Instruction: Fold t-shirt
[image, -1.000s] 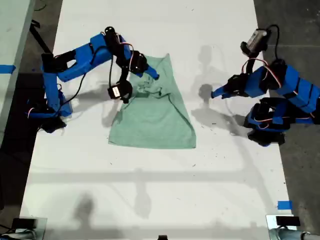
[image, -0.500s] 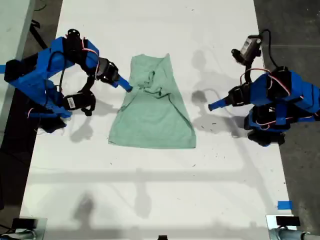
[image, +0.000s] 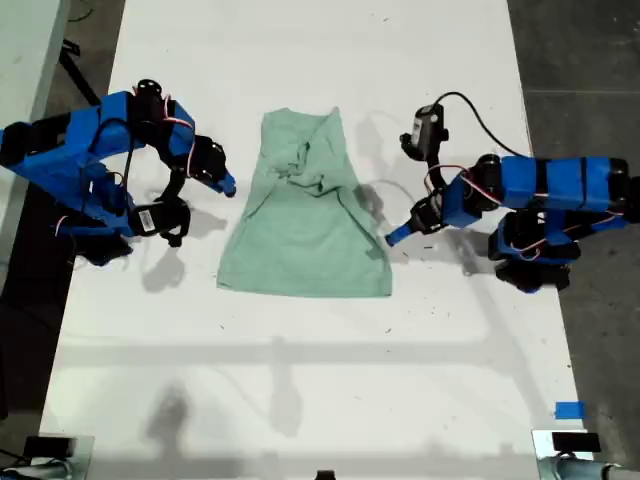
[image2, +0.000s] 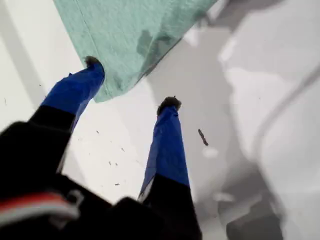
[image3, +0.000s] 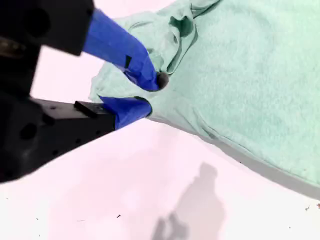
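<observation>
On the white table the t-shirt lay partly folded, its upper part bunched. My first gripper hung over the shirt's lower corner on the exterior view's right, jaws spread wide and holding nothing, one tip at the cloth's edge. My second gripper sat beside the shirt's other edge, jaws slightly parted, empty.

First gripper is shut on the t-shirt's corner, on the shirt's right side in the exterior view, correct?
Not shut. My first gripper is open at the t-shirt's corner, on the shirt's right side in the exterior view. The first wrist view shows its jaws spread, one tip at the cloth's edge, the other over the bare table.
</observation>
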